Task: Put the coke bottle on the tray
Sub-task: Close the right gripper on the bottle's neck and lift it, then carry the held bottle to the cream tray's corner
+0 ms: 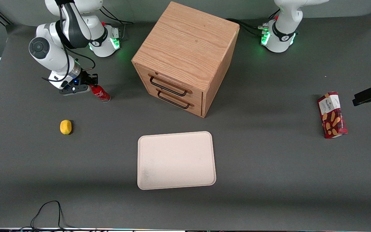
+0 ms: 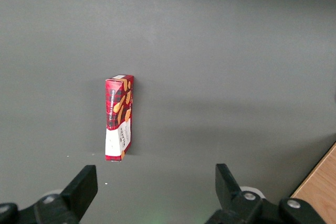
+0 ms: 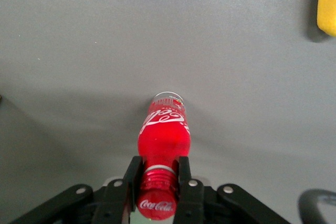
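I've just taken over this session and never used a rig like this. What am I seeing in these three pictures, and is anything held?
Two white robot arms stand on a grey table. One picture looks at them from the front; the other two come from cameras on each arm's wrist. The working arm's claw is shut on the neck of a red bottle, which stands upright on the table near that arm's base. A cream tray lies nearer the front camera, in front of a wooden drawer cabinet. A lemon lies near the bottle; a red snack box lies toward the parked arm's end.
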